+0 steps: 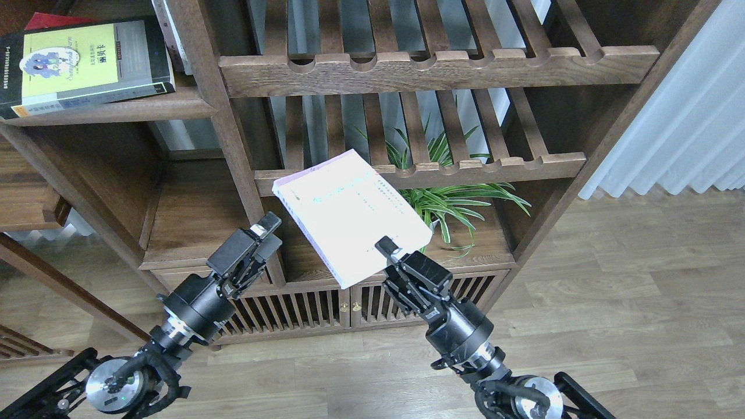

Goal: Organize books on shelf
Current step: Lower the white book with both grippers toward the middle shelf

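My right gripper (pixel 391 251) is shut on the lower corner of the thick white-lilac book (pixel 349 215). It holds the book tilted in the air in front of the lower slatted rack. My left gripper (pixel 266 233) is empty, its fingers slightly apart, just left of the book and apart from it. The black book with the yellow-green panel (pixel 81 64) lies flat on the solid dark shelf board (pixel 128 109) at the upper left. A corner of the red book (pixel 49 20) shows from under it.
Two slatted racks with notched rails (pixel 442 64) (pixel 483 169) fill the middle of the bookcase. A green potted plant (pixel 460 201) stands behind the held book. An upright post (pixel 227 134) separates the left bays. A cabinet with slatted doors (pixel 291 314) is below, and a white curtain (pixel 687 116) hangs at the right.
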Motion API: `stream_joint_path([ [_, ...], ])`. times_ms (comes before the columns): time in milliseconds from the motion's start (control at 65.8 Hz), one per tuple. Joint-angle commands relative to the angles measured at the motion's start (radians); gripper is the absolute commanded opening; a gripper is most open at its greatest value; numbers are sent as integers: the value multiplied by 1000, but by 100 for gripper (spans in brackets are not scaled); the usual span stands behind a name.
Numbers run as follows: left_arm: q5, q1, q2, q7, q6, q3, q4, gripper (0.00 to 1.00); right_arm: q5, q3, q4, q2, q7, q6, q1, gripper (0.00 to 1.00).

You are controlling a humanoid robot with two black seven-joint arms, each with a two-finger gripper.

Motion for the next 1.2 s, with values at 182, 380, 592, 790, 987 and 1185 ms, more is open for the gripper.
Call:
stream_joint_path([
  [182,-39,33,-5,-14,0,73,1,91,2,-44,-2,4,1,0,-6,5],
  [380,-39,42,-47,-14,0,84,1,90,-1,-55,-2,2,1,0,-6,6],
  [592,-39,42,-50,-14,0,82,1,89,-1,-53,-2,-1,3,0,-9,6],
  [790,-39,42,-54,-14,0,81,1,85,-1,-51,-5,-1,3,0,-20,6],
  [987,-39,42,-56,-14,0,78,1,85,0,-51,-12,-3,3,0,-20,6],
  [1185,-39,42,-56,-14,0,78,1,80,2,-47,-40,2,3,0,-20,6],
])
